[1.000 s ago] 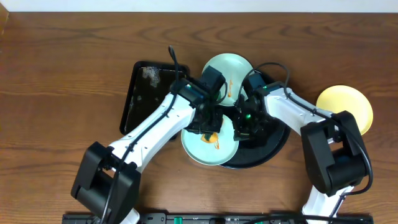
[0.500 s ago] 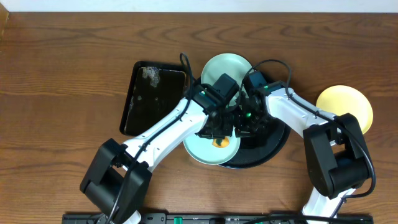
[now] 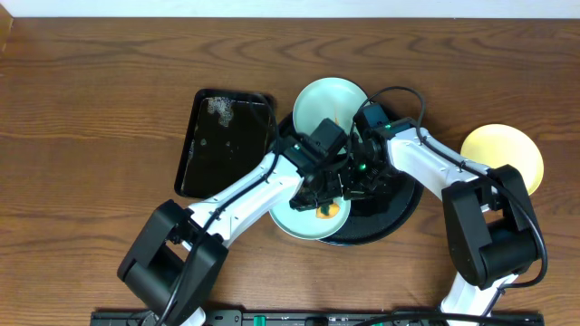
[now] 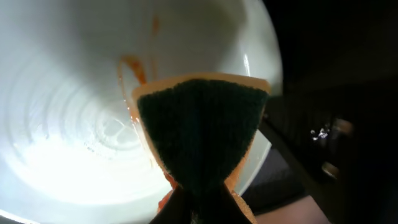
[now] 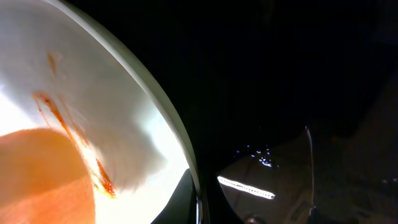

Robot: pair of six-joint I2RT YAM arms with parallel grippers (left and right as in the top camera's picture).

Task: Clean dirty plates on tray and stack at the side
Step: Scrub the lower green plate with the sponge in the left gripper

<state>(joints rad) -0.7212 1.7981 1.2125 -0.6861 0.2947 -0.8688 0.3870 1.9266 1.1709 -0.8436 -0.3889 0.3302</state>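
The left gripper [image 4: 199, 208] is squeezed tight on a sponge [image 4: 199, 137]. The sponge sticks out past its tips, with the dark green rough side showing and the orange soft part around it. The sponge is pressed down into the dirty plate [image 4: 68, 124], a pale blue one right under this gripper. Orange sauce [image 4: 134, 68] is smeared on the plate just beyond the sponge.

The right gripper [image 5: 199, 202] is pinched shut on the rim of the same plate, with one finger on each side of the edge. It looks like it is holding the plate in place while the sponge works. The plate sits partly on the round tray [image 3: 403, 208], which is under and behind the right gripper. Its other edge hangs over the worktop [image 3: 91, 91].

A second blue plate [image 3: 324, 100] lies past both grippers, at the far edge of the round tray. A yellow plate [image 3: 512, 145] sits well away, out to the side of the right gripper, on the worktop. A long black tray [image 3: 222, 145] is off to the side of the left gripper.

The plate looks light, thin and hard. It is smooth, so it would likely slide or tip if pushed hard. The rim is the best place to hold it. The sponge is soft and squashes easily.
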